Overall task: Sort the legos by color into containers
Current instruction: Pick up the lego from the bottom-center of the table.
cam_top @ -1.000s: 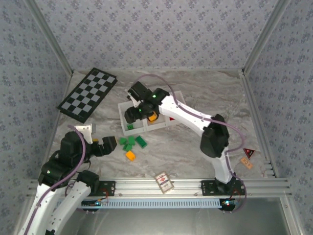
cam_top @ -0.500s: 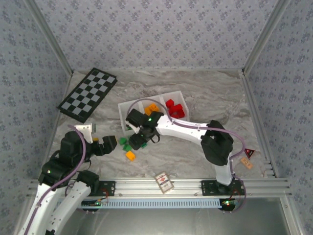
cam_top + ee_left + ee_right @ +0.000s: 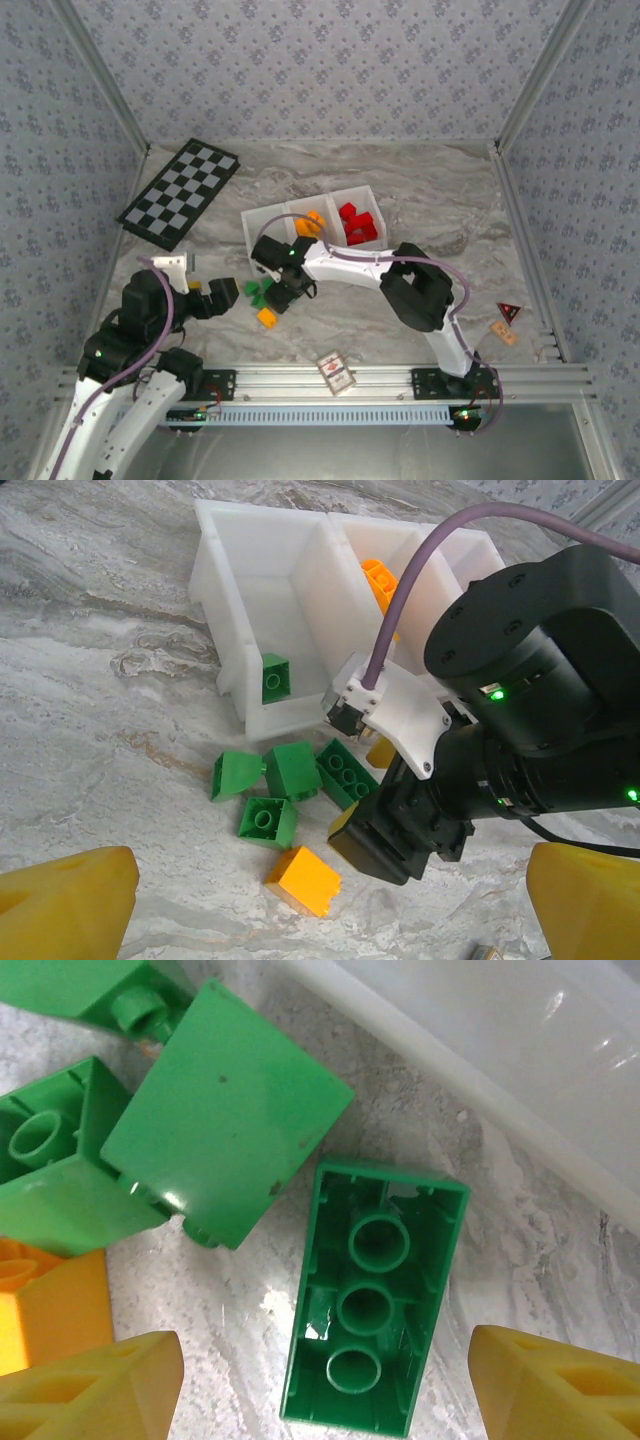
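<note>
While the right gripper [image 3: 283, 294] hovers, jaws open and empty, astride a long green brick [image 3: 365, 1305] lying hollow side up on the table [image 3: 450, 200] just beside the tray [image 3: 225, 610], the pick seems to be in hand: next, lower and close. Other green bricks [image 3: 270, 780] crowd one side. The left gripper [image 3: 218, 296], wide open and empty, sits near.
</note>
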You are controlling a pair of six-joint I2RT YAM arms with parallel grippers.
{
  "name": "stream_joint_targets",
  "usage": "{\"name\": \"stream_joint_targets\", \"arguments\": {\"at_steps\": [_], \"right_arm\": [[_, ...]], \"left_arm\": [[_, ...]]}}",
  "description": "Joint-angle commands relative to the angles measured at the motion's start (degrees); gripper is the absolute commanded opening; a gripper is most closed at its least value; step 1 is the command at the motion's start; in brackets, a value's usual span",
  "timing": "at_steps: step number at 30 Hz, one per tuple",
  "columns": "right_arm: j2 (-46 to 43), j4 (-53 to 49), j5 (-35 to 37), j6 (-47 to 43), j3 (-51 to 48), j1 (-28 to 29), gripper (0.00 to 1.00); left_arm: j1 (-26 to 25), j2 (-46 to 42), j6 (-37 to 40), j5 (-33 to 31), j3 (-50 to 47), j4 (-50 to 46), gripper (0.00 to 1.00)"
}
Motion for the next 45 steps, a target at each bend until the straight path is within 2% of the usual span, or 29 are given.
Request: {"name": "stream_joint_targets", "arguments": {"at_steps": [1, 9, 16, 19, 29, 33, 45], "right_arm": [[1.7, -1.7, 2.6, 0.1, 1.9, 0.1, 0.77], [3.3, -2.4, 3.9, 1.2, 3.0, -0.4, 0.78], [4.1, -3.0, 4.6, 1.8, 3.8, -0.5, 0.84], [4.3, -3.3, 4.6, 2.1, 4.1, -0.5, 0.91], [4.6, -3.4, 5.2, 3.1, 4.2, -0.7, 0.94], [4.6, -3.4, 5.0, 3.6, 4.0, -0.7, 0.84], [2.7, -6.2, 6.9, 4.1, 5.3, -0.4, 0.42]], "left_arm": [[-0.4, -0.7, 0.5, -0.2, -0.4, 0.7, 1.0], [-0.5, -0.9, 0.5, -0.3, -0.5, 0.6, 1.0], [-0.5, -0.9, 0.5, -0.3, -0.6, 0.7, 1.0], [-0.5, -0.8, 0.5, -0.3, -0.6, 0.8, 1.0], [-0.5, -0.8, 0.5, -0.3, -0.5, 0.8, 1.0], [-0.5, -1.1, 0.5, -0.4, -0.5, 0.7, 1.0], [-0.5, -1.6, 0.3, -0.8, -0.7, 0.7, 1.0]]}}
